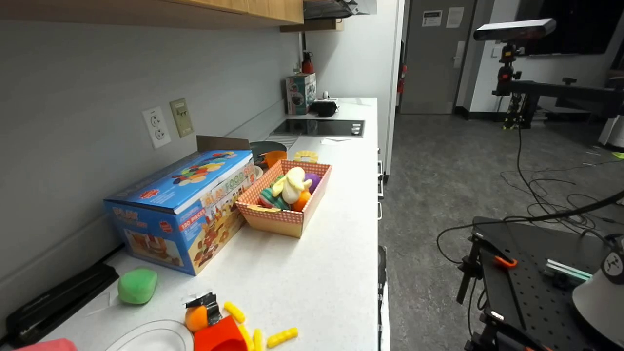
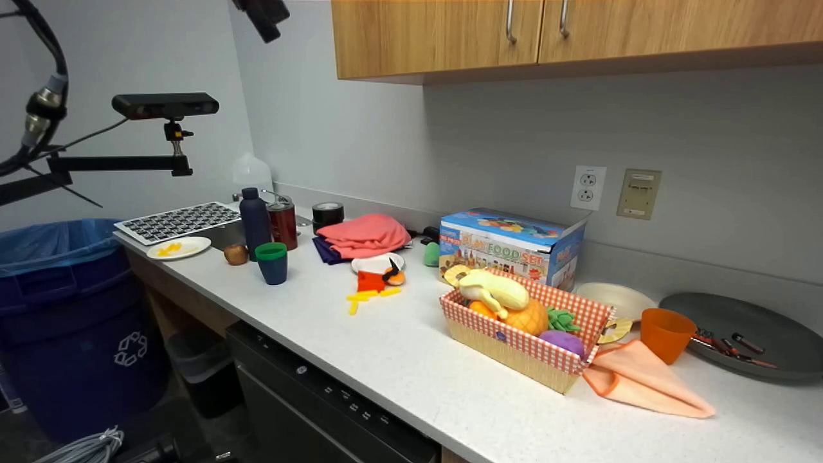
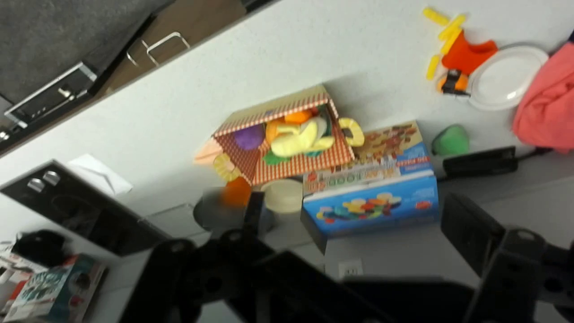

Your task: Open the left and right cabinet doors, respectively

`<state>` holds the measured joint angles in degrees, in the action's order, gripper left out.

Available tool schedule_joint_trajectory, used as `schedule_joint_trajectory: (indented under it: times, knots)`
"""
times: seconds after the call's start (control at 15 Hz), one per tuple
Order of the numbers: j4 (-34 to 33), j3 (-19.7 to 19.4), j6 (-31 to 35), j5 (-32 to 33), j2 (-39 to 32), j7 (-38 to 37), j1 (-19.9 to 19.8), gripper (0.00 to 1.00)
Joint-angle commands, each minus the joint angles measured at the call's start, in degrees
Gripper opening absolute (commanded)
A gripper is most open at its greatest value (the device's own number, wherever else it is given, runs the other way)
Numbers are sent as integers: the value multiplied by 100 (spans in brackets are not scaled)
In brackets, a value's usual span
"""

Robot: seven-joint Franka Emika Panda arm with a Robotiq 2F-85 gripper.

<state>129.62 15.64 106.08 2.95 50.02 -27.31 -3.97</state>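
The wooden upper cabinet has a left door (image 2: 437,35) and a right door (image 2: 675,29) in an exterior view. Both doors look shut. Each has a vertical metal handle by the middle seam: the left handle (image 2: 510,22) and the right handle (image 2: 564,18). Their tops are cut off. The cabinet (image 1: 273,9) also shows at the top of an exterior view. My gripper (image 3: 358,213) is open and empty in the wrist view, its fingers wide apart above the counter. The cabinet is out of the wrist view. A dark part (image 2: 263,18), perhaps of my gripper, hangs at the top edge left of the cabinet.
Below the cabinet, the white counter (image 1: 336,253) holds a blue play food box (image 2: 495,247) and a checkered basket (image 2: 514,347) of toy food. A dark pan (image 2: 739,334), an orange cup (image 2: 665,334) and bottles (image 2: 255,222) stand there too. A camera arm (image 2: 122,164) reaches in.
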Motion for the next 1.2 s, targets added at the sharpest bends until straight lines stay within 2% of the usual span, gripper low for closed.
schedule_joint_trajectory:
  times: [0.0, 0.33, 0.53, 0.73, 0.93, 1.07, 1.13]
  knots:
    - [-125, -15, -18, 26, -42, -2, -25, 100]
    - [-20, 2, -23, 28, -49, -4, -3, 100]
    - [-269, 22, 515, 317, -491, -321, -441, 100]
    - [-715, 48, 1120, 720, -1179, -637, -906, 100]
    - [-1228, 149, 1588, 1137, -1923, -1066, -1209, 100]
    - [-1647, 176, 1630, 1372, -2361, -1462, -1248, 100]
    - [-1072, -100, 1634, 1282, -1899, -1180, -917, 100]
